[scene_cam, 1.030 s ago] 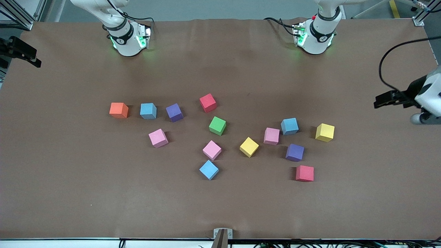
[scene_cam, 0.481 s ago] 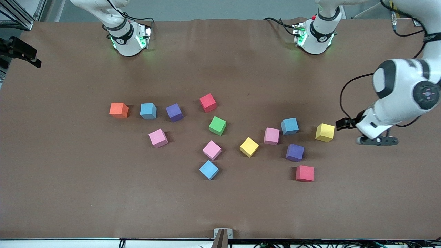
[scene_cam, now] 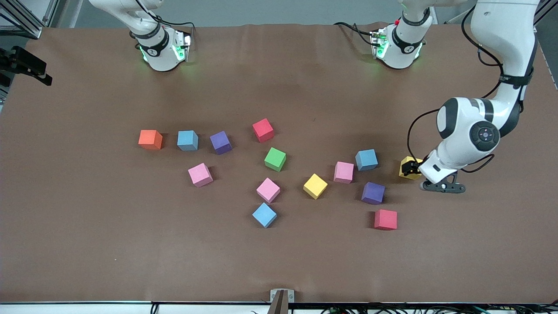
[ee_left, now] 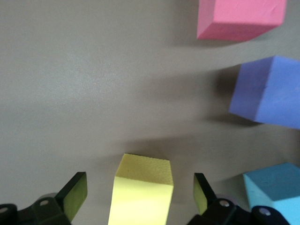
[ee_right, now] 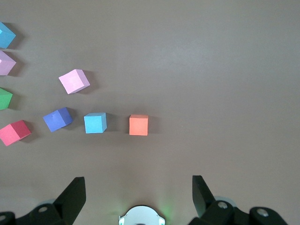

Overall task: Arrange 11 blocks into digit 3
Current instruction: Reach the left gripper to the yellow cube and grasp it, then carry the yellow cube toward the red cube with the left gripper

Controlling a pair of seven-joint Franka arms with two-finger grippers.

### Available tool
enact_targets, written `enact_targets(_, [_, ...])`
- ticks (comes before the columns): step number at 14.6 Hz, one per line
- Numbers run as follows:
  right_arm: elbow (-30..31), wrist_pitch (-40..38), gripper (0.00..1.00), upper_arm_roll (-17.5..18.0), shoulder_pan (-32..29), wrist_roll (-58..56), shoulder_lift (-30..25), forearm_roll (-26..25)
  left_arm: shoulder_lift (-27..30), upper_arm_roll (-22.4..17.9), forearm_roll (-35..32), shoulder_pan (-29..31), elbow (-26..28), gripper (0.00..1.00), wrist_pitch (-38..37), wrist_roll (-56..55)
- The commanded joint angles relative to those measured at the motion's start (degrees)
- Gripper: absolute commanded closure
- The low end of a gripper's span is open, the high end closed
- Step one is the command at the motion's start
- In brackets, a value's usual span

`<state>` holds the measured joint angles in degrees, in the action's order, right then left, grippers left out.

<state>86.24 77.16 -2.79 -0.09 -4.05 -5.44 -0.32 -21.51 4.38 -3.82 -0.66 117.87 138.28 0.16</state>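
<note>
Spread wide, the left gripper (scene_cam: 412,170) is coming down above the yellow block (scene_cam: 407,166) nearest the left arm's end of the table, one finger (ee_left: 75,193) on either side of the cube with a gap showing on both sides, so nothing is gripped. The right gripper (ee_right: 136,194) waits high over the table near its own base, its fingers just as wide apart and holding nothing. All the blocks are small matte cubes of one size, lying loose and mostly apart, with no figure formed. A pink block (scene_cam: 344,172) and a blue block (scene_cam: 366,159) sit corner to corner, a purple block (scene_cam: 373,192) and a red block (scene_cam: 386,219) nearer the front camera than those. Mid-table lie a second yellow block (scene_cam: 315,186), a green block (scene_cam: 275,158), another red block (scene_cam: 263,130), a pink block (scene_cam: 268,189) and a blue block (scene_cam: 264,214). Toward the right arm's end are a purple block (scene_cam: 220,142), a blue block (scene_cam: 187,140), an orange cube (scene_cam: 150,139) and a pink block (scene_cam: 200,175). Beneath everything is a plain brown mat (scene_cam: 87,226), faintly creased, covering the table; grey floor and metal framing show past its edge by the arm bases.
</note>
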Motion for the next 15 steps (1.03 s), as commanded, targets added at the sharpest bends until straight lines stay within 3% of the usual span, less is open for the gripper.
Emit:
enact_targets(1, [0.33,-0.35,0.0,0.33,-0.88,-0.87,-0.27,-0.03,0.33,0.02,-2.59,0.3,1.84,0.0,1.11,0.81])
enact_targets(8, [0.33,-0.7,0.0,0.33,-0.79,-0.78,-0.36,-0.03,-0.2,0.1,-3.57,0.75,8.25,0.0,9.45,2.92])
enact_targets(10, [0.33,-0.61,0.0,0.24,-0.7,-0.78,-0.36,-0.03,-0.29,0.1,-3.57,0.75,8.78,0.12,9.72,2.92])
enact_targets(13, [0.33,-0.61,0.0,0.24,-0.7,-0.69,-0.36,-0.03,-0.2,0.1,-3.57,0.83,9.57,0.43,9.9,2.92])
enact_targets(15, [0.33,-0.44,0.0,0.24,-0.62,-0.69,-0.36,-0.03,0.59,0.1,-3.57,0.75,9.58,0.54,9.2,2.4])
